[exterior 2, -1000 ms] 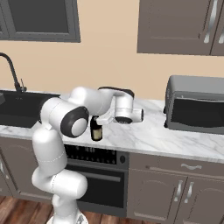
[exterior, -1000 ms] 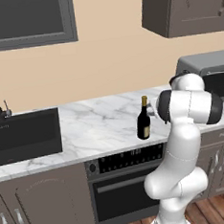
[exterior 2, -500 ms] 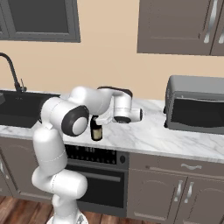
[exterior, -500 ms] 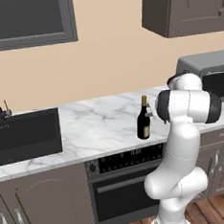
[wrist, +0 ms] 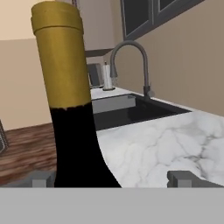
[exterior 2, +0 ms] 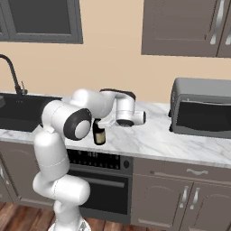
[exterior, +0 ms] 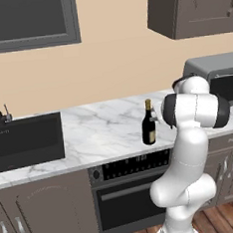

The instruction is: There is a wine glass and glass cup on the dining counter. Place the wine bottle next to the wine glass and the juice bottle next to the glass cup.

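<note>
The wine bottle (exterior: 148,124) is dark with a gold foil top and stands on the marble worktop (exterior: 100,135) above the oven. In the right base view my arm hides part of the wine bottle (exterior 2: 99,135). My gripper (exterior 2: 103,122) reaches at it sideways at neck height. In the hand view the wine bottle (wrist: 65,87) rises large between the fingertips (wrist: 183,178), nearer the left one. My gripper (wrist: 112,179) is open and pressing against the bottle. The wine glass, glass cup, juice bottle and dining counter are out of view.
A dark sink (exterior: 25,141) with a curved faucet (exterior 2: 11,72) lies to the left. A grey toaster oven (exterior 2: 200,108) sits on the worktop to the right. Wall cabinets (exterior: 194,7) hang above. An oven (exterior: 130,192) is set below the worktop.
My hand has edged slightly closer to the wine bottle. The bottle has tipped slightly and the jaws stay wide.
</note>
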